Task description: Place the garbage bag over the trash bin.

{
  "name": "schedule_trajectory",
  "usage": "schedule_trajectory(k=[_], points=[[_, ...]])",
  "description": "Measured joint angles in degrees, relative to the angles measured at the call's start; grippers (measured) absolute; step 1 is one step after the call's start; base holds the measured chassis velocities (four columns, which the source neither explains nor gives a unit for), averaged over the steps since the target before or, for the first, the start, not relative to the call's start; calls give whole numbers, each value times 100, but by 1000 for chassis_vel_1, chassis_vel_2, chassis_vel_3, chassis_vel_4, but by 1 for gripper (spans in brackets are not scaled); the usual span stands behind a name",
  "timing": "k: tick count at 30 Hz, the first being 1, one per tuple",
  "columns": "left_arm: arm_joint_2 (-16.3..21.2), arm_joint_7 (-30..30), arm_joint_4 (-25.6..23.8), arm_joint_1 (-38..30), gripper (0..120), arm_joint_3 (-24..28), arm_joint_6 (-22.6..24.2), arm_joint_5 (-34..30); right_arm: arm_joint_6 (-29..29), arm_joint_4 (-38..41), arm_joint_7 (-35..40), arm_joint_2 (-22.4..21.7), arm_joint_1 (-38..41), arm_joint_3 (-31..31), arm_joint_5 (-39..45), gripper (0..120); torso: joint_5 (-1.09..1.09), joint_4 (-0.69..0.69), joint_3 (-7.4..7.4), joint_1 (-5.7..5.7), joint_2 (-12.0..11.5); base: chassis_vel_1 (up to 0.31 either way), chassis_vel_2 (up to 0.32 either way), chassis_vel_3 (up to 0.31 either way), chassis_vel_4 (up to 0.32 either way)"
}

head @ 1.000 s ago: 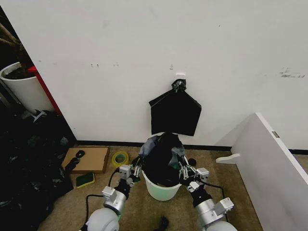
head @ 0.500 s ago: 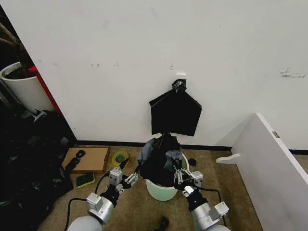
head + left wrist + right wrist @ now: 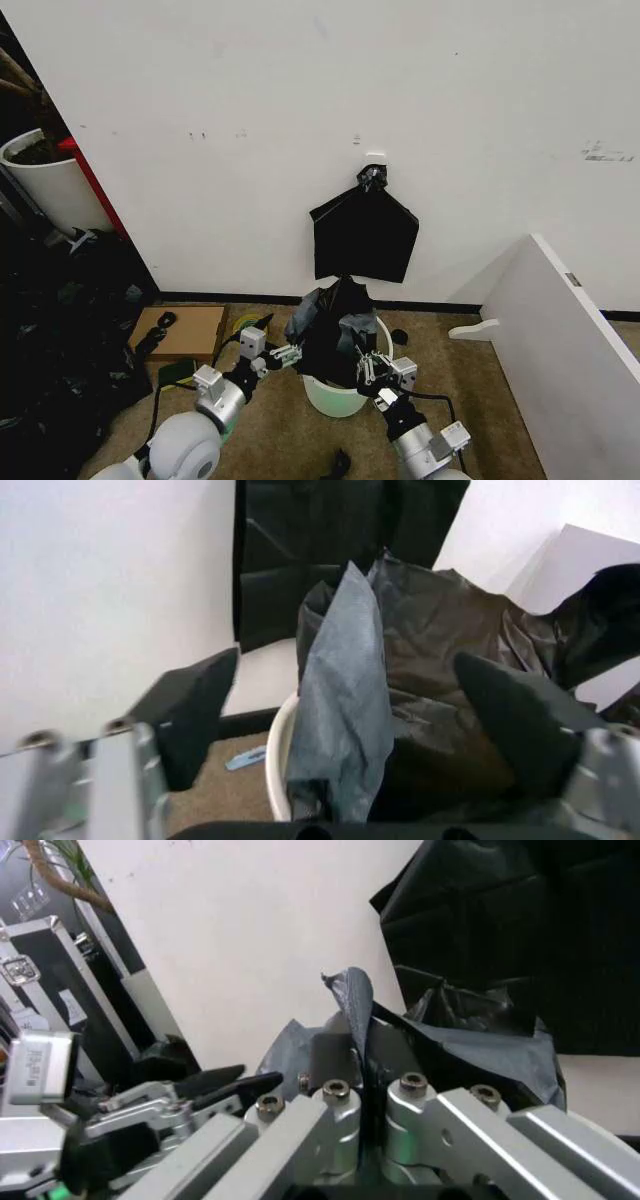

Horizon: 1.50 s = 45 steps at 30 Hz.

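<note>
- Head view: the garbage bag (image 3: 335,330) stands bunched in the mouth of the trash bin (image 3: 335,398), with white rim bare at the front, so spreading it over the rim is left.
- The left gripper (image 3: 285,354) sits just beside the bag's left edge, jaws spread wide and empty.
- The right gripper (image 3: 368,367) is clamped on a fold of the bag at the right rim.
- The bin rests on tan carpet (image 3: 500,390) against a white wall (image 3: 450,150), under a flat black bag (image 3: 364,236) hung from a hook.
</note>
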Motion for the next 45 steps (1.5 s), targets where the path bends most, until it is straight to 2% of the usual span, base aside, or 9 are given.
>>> schedule_trajectory(k=[3,5,8,15,18,23,34,45], points=[[-27,-2,80,-118,68,84,19,-168,-8,21,8,3,-7,3,-2,0,0,-1,0,0,0,0,0,0,0],[-32,-7,83,-124,68,87,24,-200,-9,25,9,3,-8,4,-2,0,0,-1,0,0,0,0,0,0,0],[-69,-54,101,-162,52,95,118,-532,-17,51,16,-13,-14,22,2,0,0,0,0,0,0,0,0,0,0],[-88,-105,207,-236,29,115,196,-582,-23,24,24,-44,-10,33,28,0,0,0,0,0,0,0,0,0,0],[-94,-142,229,-203,14,128,230,-600,-23,-39,28,-44,0,33,51,0,0,0,0,0,0,0,0,0,0],[-126,-231,202,-89,0,48,232,-676,-44,-107,68,-65,17,64,152,0,0,0,0,0,0,0,0,0,0],[-179,-407,118,232,0,-373,235,-840,-498,-191,575,-161,76,381,673,0,1,0,0,0,0,0,0,0,0],[-265,-449,100,307,0,-361,260,-829,-1029,-208,1115,-249,-120,673,701,0,1,0,0,0,0,0,0,0,0]])
